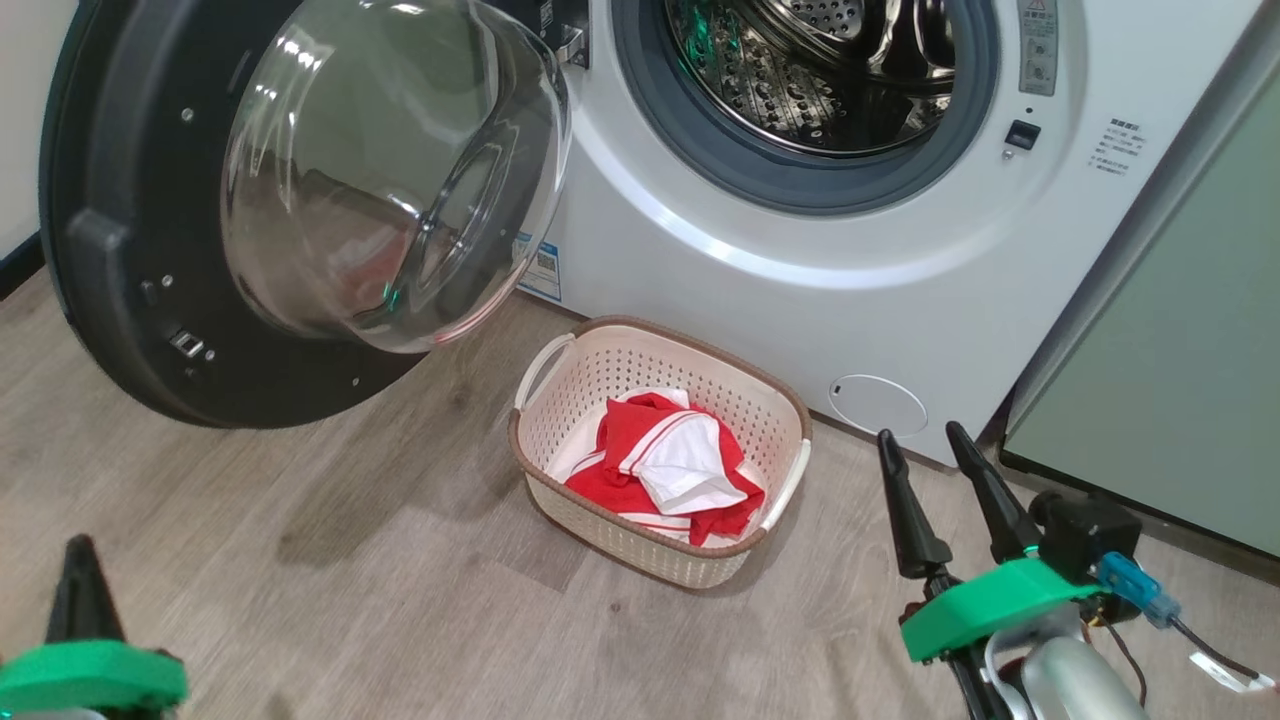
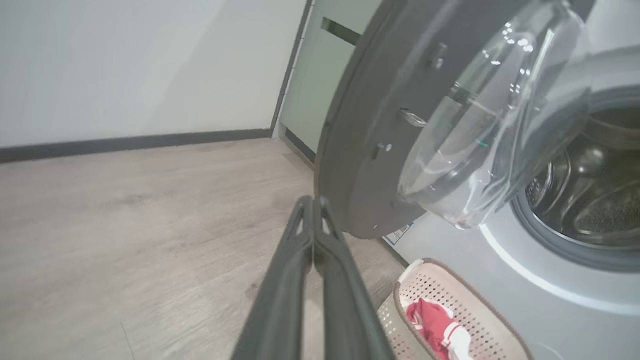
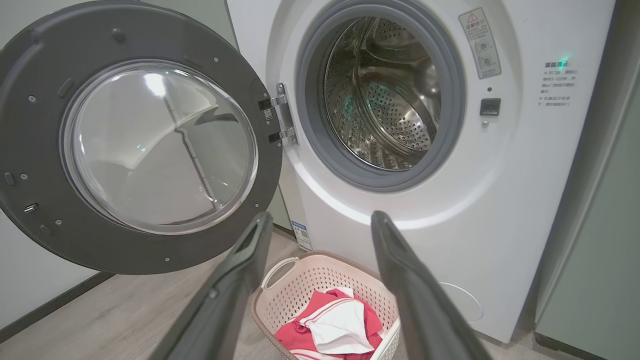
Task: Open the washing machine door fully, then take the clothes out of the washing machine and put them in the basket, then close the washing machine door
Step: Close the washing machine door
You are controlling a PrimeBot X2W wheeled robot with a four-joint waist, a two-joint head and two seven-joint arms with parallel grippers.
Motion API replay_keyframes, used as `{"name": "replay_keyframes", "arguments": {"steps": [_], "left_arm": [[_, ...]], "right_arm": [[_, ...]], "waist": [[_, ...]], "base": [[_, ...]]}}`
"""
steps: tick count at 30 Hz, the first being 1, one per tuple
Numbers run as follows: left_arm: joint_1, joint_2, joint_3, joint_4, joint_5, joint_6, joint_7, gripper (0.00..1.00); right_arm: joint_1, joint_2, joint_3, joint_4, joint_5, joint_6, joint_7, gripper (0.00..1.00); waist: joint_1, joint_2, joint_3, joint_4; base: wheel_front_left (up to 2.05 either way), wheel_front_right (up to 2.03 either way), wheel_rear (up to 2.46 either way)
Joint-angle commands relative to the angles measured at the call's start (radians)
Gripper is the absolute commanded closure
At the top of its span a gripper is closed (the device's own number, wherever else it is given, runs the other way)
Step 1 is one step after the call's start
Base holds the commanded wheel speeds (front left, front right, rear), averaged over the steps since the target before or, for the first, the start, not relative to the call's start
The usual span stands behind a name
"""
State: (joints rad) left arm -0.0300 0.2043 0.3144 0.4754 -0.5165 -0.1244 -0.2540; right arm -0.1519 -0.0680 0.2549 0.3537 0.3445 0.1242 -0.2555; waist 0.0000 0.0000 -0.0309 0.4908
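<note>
The washing machine door hangs wide open to the left of the white washing machine, whose steel drum looks bare. On the floor in front stands the cream basket, with the red and white clothes lying inside it. My left gripper is shut on nothing, low at the left, below the door. At the lower right, beside the basket, my right gripper stands open and holds nothing.
A pale green cabinet stands right of the machine. A white wall with a dark skirting runs along the left. Wooden floor spreads in front of the basket.
</note>
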Motion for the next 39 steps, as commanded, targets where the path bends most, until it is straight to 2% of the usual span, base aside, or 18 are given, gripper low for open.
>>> {"name": "replay_keyframes", "arguments": {"steps": [1,2,3,5,8,12,14,18,27,32,39], "left_arm": [[-0.099,0.054,0.046,0.009,-0.080,-0.006,0.011,1.00],[-0.125,0.068,0.058,0.032,-0.136,-0.006,0.028,1.00],[-0.125,0.068,0.058,0.032,-0.136,-0.006,0.028,1.00],[-0.183,0.105,0.093,0.080,-0.257,-0.006,0.075,1.00],[-0.277,0.181,0.149,0.176,-0.403,-0.006,0.156,1.00],[-0.413,0.293,0.209,0.346,-0.506,-0.003,0.245,1.00],[-0.497,0.332,0.253,0.431,-0.569,0.009,0.293,1.00],[-0.634,0.399,0.272,0.547,-0.614,0.054,0.374,1.00],[-0.849,0.463,0.294,0.720,-0.684,0.118,0.511,1.00],[-0.917,0.496,0.280,0.755,-0.693,0.119,0.616,1.00],[-0.996,0.502,0.242,0.766,-0.695,0.082,0.775,1.00]], "right_arm": [[-0.047,-0.009,0.027,-0.026,0.004,0.007,-0.006,0.00],[-0.046,-0.009,0.028,-0.026,0.004,0.007,-0.006,0.00],[-0.046,-0.009,0.028,-0.026,0.004,0.007,-0.006,0.00],[-0.041,-0.009,0.030,-0.027,0.004,0.007,-0.006,0.00],[-0.031,-0.013,0.028,-0.029,0.005,0.007,-0.006,0.00],[-0.015,-0.014,0.019,-0.031,0.002,0.007,-0.006,0.00],[-0.011,-0.015,0.020,-0.032,0.000,0.007,-0.006,0.00],[-0.011,-0.019,0.020,-0.032,-0.003,0.007,-0.006,0.00],[-0.029,-0.021,0.041,-0.028,-0.007,0.007,-0.006,0.00],[-0.037,-0.033,0.045,-0.027,-0.005,0.007,-0.006,0.00],[-0.050,-0.046,0.044,-0.030,-0.010,0.007,-0.006,0.00]], "waist": [[0.0000,0.0000,-0.001,-0.001],[0.0000,0.0000,-0.001,-0.001],[0.0000,0.0000,-0.001,-0.001],[0.0000,0.0000,-0.002,-0.002],[0.0000,0.0000,-0.005,-0.006],[0.0000,0.0000,-0.009,-0.013],[0.0000,0.0000,-0.007,-0.025],[0.0000,0.0000,0.001,-0.046],[0.0000,0.0000,0.022,-0.099],[0.0000,0.0000,0.034,-0.125],[0.0000,0.0000,0.068,-0.144]], "base": [[0.00,0.00,0.00],[0.00,0.00,0.00],[0.00,0.00,0.00],[0.00,0.00,0.00],[0.00,0.00,0.00],[0.00,0.00,0.00],[0.00,0.00,0.00],[0.00,0.00,0.00],[0.00,0.00,0.00],[0.00,0.00,0.00],[0.00,0.00,0.00]]}}
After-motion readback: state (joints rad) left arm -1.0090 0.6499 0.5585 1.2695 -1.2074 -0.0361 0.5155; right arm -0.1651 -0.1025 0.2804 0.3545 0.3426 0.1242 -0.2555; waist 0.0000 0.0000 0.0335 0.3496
